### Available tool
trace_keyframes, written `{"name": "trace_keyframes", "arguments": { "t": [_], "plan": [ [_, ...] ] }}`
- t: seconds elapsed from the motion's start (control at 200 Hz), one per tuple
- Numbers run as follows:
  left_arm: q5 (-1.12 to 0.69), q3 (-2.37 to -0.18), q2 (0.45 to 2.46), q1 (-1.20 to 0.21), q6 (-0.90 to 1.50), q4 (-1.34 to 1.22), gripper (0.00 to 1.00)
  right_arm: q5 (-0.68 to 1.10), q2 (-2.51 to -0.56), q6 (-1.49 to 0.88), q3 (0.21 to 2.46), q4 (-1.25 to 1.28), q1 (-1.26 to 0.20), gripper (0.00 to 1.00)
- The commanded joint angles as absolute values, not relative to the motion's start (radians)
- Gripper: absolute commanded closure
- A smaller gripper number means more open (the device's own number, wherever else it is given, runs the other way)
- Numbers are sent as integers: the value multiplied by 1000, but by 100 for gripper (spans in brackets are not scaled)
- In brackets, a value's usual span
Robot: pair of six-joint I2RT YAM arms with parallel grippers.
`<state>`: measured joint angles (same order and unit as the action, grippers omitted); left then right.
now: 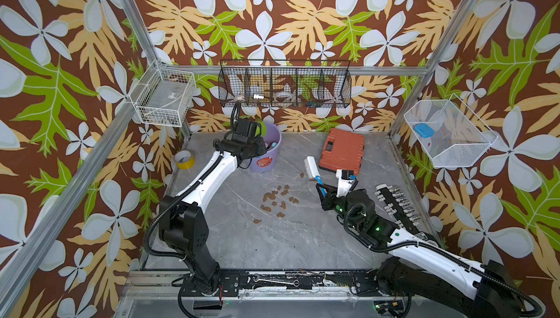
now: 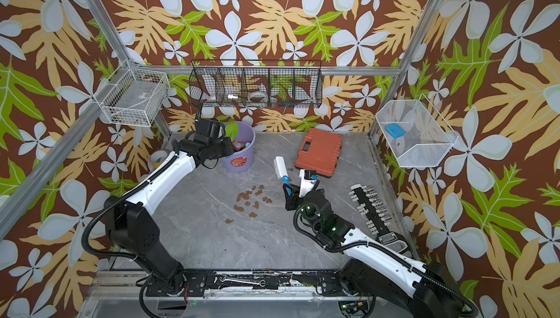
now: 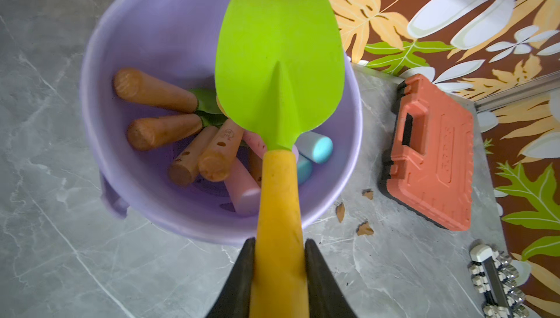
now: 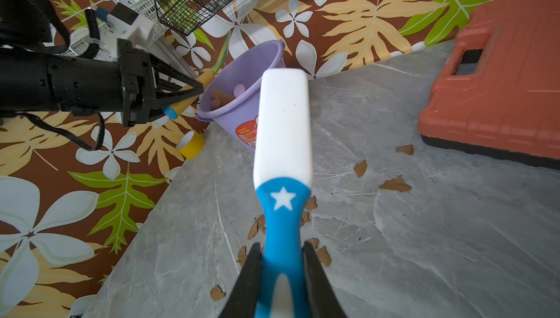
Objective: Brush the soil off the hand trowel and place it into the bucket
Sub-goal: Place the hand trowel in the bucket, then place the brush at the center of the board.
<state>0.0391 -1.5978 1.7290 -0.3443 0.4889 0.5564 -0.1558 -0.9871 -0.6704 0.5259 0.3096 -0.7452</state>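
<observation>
My left gripper point(image 3: 279, 242) is shut on the yellow handle of the hand trowel point(image 3: 278, 59). Its green blade hangs over the open mouth of the lilac bucket point(image 3: 145, 44) and looks clean in the left wrist view. In both top views the bucket point(image 1: 268, 157) point(image 2: 242, 157) stands at the back left of the table. My right gripper point(image 4: 281, 245) is shut on the blue handle of a white-headed brush point(image 4: 283, 125), held above the table's middle right point(image 1: 312, 166). Soil point(image 1: 277, 200) point(image 4: 394, 184) lies as several brown clumps on the grey table, between the arms.
Several tool handles point(image 3: 157, 89) lie inside the bucket. An orange-red tool case point(image 1: 342, 150) sits at the back right, a socket rail point(image 1: 397, 204) along the right edge, a yellow tape roll point(image 1: 184, 159) at the left edge. Wire baskets point(image 1: 285, 84) hang on the walls.
</observation>
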Motion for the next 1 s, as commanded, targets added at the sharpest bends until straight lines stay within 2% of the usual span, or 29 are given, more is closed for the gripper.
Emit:
{"name": "trace_keyframes", "arguments": {
  "t": [0.0, 0.065, 0.215, 0.405, 0.55, 0.681, 0.781, 0.871, 0.991],
  "plan": [
    [76, -1651, 1774, -345, 479, 584, 95, -151, -979, -654, 535, 326, -744, 100],
    [91, -1688, 1804, -346, 480, 602, 69, -150, -976, -647, 537, 323, -744, 100],
    [113, -1735, 1828, -345, 485, 612, 35, -149, -982, -636, 542, 304, -738, 100],
    [164, -1686, 1728, -349, 482, 592, 34, -160, -999, -629, 557, 254, -727, 100],
    [277, -1430, 1469, -428, 477, 443, 34, -240, -1016, -636, 563, 126, -716, 100],
    [314, -1139, 1201, -512, 538, 291, 27, -342, -1026, -640, 518, 49, -709, 100],
    [294, -954, 1031, -542, 622, 231, 16, -399, -1052, -634, 476, 32, -705, 100],
    [300, -857, 935, -560, 651, 243, 9, -422, -1080, -642, 451, 29, -698, 100],
    [300, -766, 850, -560, 656, 247, 7, -446, -1107, -645, 438, 29, -695, 100]
  ]
}}
